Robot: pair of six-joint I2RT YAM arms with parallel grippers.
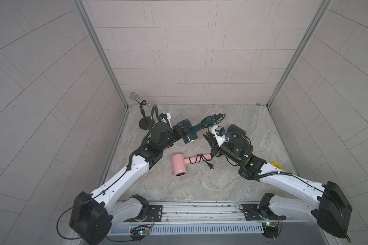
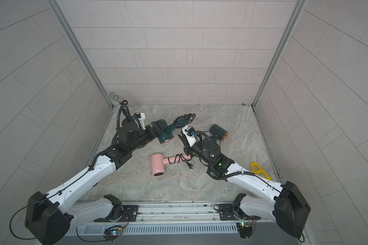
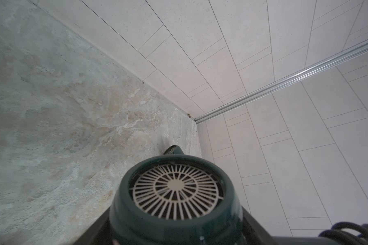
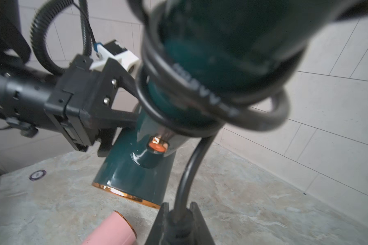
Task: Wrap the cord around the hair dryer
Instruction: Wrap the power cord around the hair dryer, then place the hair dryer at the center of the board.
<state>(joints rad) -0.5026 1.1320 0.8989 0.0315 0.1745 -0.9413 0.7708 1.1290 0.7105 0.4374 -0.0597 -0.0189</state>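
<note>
**Teal hair dryer [image 1: 191,137] clamped by the barrel, cord [image 4: 191,165] pinched**

Left jaws are closed on the barrel of the teal hair dryer, toward the back of the bench [image 1: 200,186]. Its handle angles away toward the right arm. The black cord is looped several times around that handle. A loose tail runs from the loops into the right jaws, which are shut on it just beside the handle. A pink dryer [image 1: 180,167], its own cord wound on its handle, lies nearer the front, between both arms.
</note>
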